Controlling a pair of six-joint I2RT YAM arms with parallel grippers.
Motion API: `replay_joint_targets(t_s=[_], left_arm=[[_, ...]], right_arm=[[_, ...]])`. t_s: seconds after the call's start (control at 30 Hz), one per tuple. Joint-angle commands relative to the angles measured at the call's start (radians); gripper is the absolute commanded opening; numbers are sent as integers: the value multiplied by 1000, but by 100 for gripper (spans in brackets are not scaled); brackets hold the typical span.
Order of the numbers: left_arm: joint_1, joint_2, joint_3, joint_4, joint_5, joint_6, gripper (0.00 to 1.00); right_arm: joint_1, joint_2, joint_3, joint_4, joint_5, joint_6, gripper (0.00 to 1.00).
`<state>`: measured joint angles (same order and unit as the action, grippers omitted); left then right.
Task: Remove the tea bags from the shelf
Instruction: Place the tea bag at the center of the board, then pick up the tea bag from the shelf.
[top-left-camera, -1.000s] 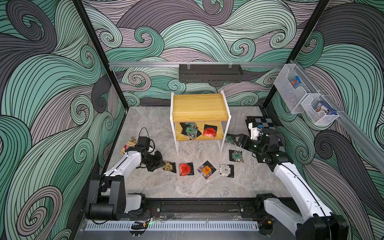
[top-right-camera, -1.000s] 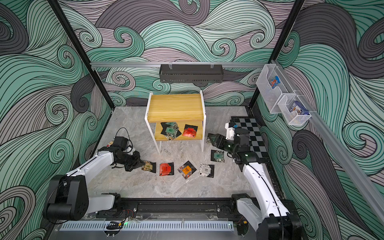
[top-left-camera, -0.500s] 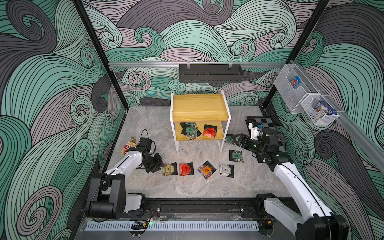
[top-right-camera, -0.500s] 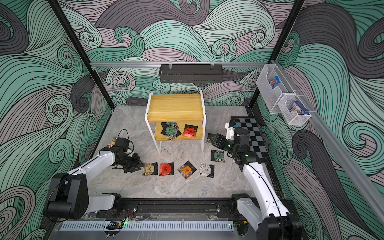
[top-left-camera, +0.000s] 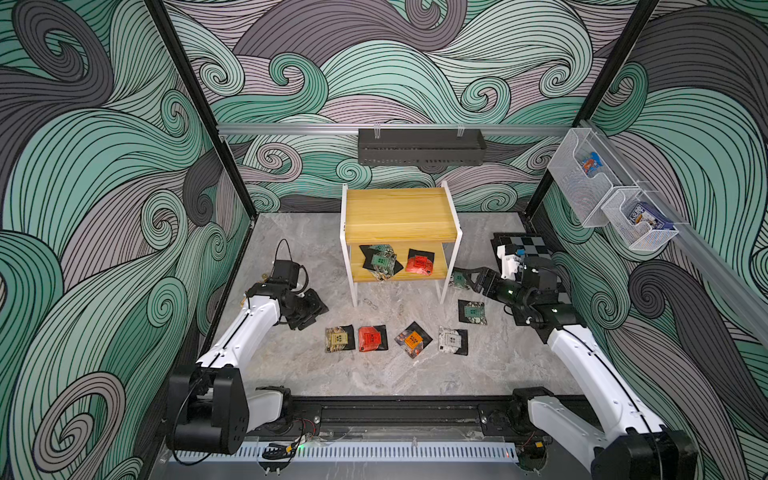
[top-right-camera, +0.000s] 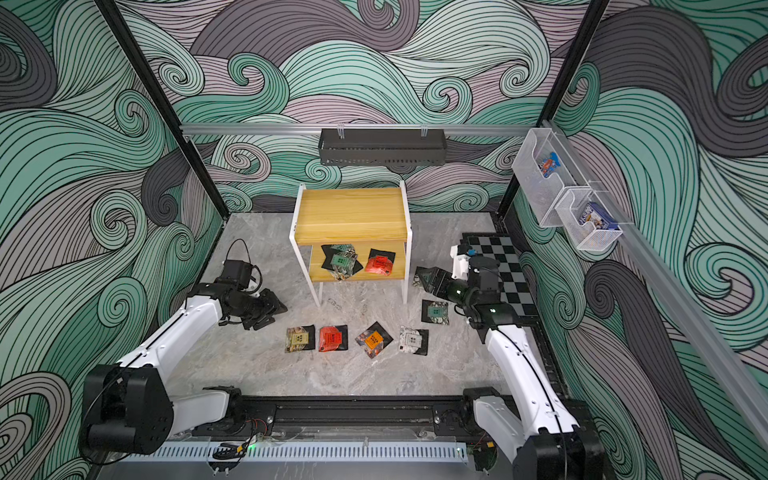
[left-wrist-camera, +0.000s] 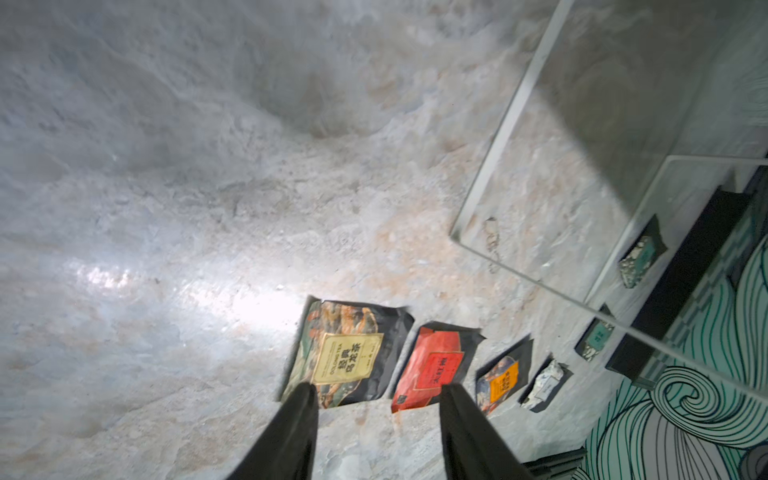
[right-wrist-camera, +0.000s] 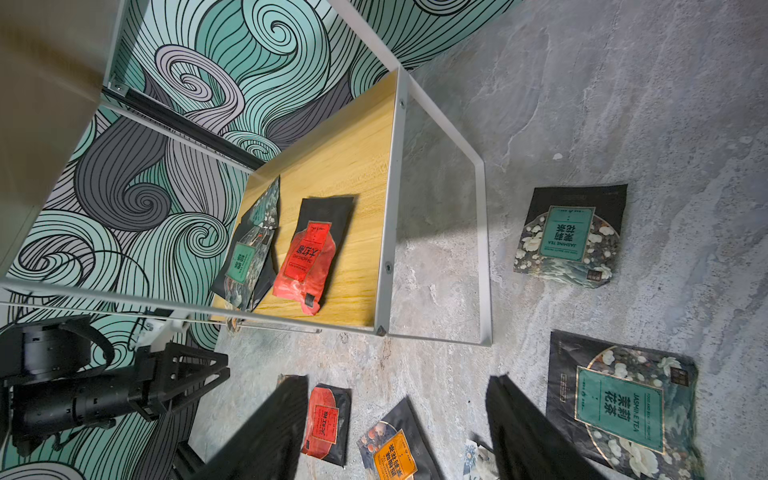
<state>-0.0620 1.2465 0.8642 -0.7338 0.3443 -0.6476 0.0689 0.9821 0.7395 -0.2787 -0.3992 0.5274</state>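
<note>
- The shelf (top-left-camera: 399, 214) stands at the far middle of the grey floor. Its top board is bare.
- Tea bags remain only on the lower board: an overlapping teal-labelled pile (top-left-camera: 380, 259) on the left and a red sachet (top-left-camera: 419, 262) to its right.
- Off the shelf, four sachets lie in a row on the near floor: yellow (top-left-camera: 338, 338), red (top-left-camera: 371, 337), orange (top-left-camera: 412, 338) and white (top-left-camera: 452, 340). Two teal ones (top-left-camera: 471, 311) lie right of the shelf.
- The left gripper (left-wrist-camera: 376, 392) is low, just left of the yellow sachet, with its jaws apart and nothing between them.
- The right gripper (right-wrist-camera: 399, 380) is at the shelf's right side, pointing at the lower board. Its jaws are spread wide and empty.
- Likely step: fetch the next bag from the lower board. The right arm looks best placed, and the red sachet lies nearest its side.
- Enter level through the gap between the two boards and between the white legs, so the fingers miss the frame.
- The sachet lies flat, so pinch its puffed body or a black edge rather than pressing straight down.
- Draw it out sideways to the right, low and slowly, without nudging the teal pile.
- Set it on bare floor, clear of the bags already down.
- The teal pile seems to overhang the near edge, so that overhang could suit a pinch from the front.
</note>
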Motion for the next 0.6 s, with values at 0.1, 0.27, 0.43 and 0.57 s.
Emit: replay_joint_targets(t_s=[0.1, 0.27, 0.43, 0.57], left_arm=[[20, 48, 144, 3, 56, 34, 56], [25, 87, 227, 26, 82, 35, 61], [33, 133, 280, 85, 170, 31, 62], [43, 171, 320, 150, 242, 9, 68]], right_arm=[[5, -3, 14, 15, -15, -4, 73], [5, -8, 15, 15, -21, -5, 74], [5, -10, 20, 14, -50, -16, 74], [5, -23, 20, 13, -65, -21, 73]])
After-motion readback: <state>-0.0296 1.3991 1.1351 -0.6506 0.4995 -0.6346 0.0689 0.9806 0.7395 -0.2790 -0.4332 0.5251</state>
